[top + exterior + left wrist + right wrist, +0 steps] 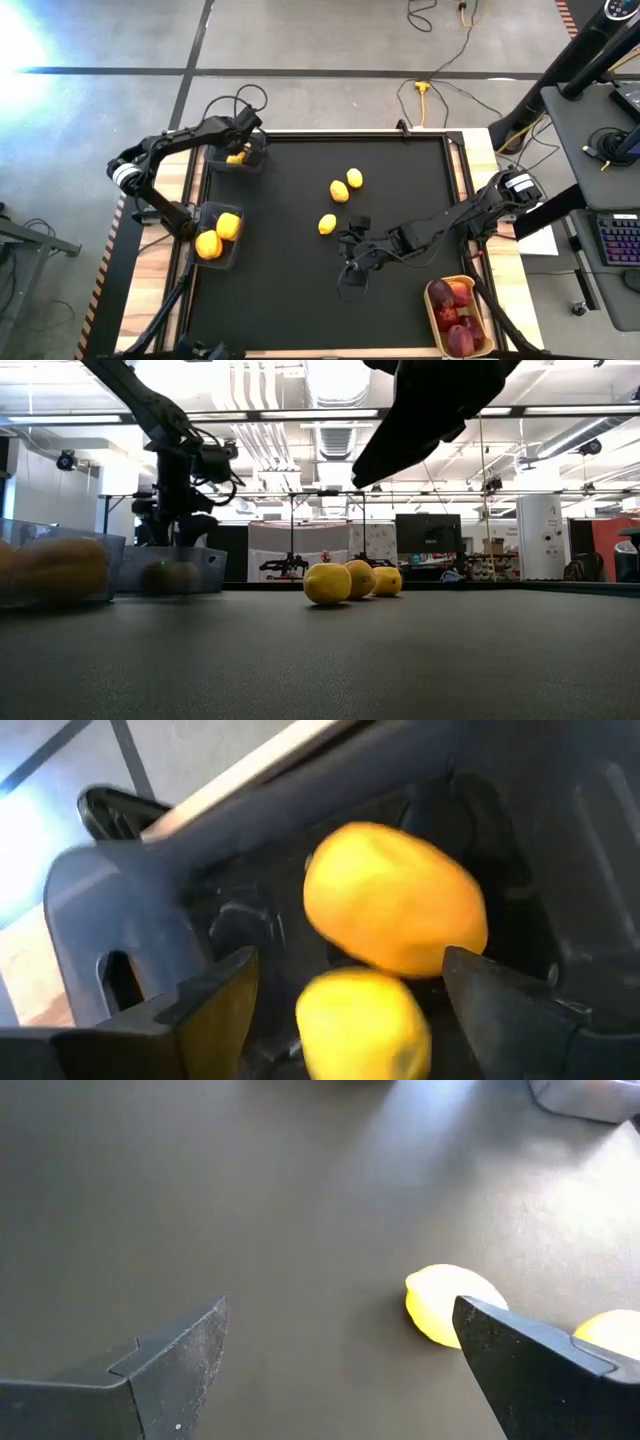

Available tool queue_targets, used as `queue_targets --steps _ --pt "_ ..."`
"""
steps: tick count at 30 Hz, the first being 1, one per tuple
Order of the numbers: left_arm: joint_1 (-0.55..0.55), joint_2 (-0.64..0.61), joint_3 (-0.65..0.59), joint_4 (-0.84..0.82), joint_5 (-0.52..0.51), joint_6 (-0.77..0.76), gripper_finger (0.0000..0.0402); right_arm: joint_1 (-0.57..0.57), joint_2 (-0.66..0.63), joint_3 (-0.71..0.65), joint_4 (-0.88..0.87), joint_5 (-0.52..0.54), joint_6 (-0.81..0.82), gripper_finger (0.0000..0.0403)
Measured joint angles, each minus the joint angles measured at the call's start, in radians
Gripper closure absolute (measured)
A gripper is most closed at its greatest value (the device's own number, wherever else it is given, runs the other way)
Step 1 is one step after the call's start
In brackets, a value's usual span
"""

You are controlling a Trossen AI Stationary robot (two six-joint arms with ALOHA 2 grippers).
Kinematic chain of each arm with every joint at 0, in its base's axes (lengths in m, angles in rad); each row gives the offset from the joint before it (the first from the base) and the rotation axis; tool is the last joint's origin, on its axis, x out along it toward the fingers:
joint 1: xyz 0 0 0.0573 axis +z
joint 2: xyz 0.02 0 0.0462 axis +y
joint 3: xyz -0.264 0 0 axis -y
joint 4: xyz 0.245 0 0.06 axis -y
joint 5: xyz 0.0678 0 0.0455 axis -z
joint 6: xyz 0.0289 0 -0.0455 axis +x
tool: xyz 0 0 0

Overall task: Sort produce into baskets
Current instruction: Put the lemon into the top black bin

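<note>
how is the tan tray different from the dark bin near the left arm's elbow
The tan tray is light, with rounded corners, and holds dark red fruits; the dark bin is grey-black, squarer, and holds yellow-orange pieces. The tray sits at the right near corner, the bin at the left edge. Both hold one colour only.

Grey concrete floor [300,40]; bright ceiling lights [330,380]; desk with keyboard [620,240].

The left gripper [243,152] reaches to the far-left corner, jaws apart; the right gripper [352,250] hovers mid-tabletop, jaws apparently wide open.
</note>
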Motion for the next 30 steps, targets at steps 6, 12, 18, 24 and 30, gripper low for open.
queue_targets --steps 6,12,18,24,30 --pt "-0.027 -0.070 0.005 -0.038 0.086 -0.002 0.0088 0.000 0.000 0.000 -0.008 0.001 -0.026 0.0026" --pt "-0.197 -0.232 -0.028 0.114 0.363 0.050 0.0087 -0.006 0.000 0.000 -0.018 0.007 -0.029 0.0026" --pt "-0.515 -0.308 -0.193 0.455 0.386 0.089 0.0086 -0.006 -0.001 -0.001 -0.028 0.008 -0.024 0.0026" --pt "-0.819 -0.248 -0.425 0.971 0.243 -0.054 0.0086 -0.006 -0.020 0.012 -0.163 0.163 0.047 0.0026" --pt "-0.989 -0.074 -0.504 1.350 0.124 -0.110 0.0078 -0.008 -0.029 0.005 -0.217 0.202 0.100 0.0026"
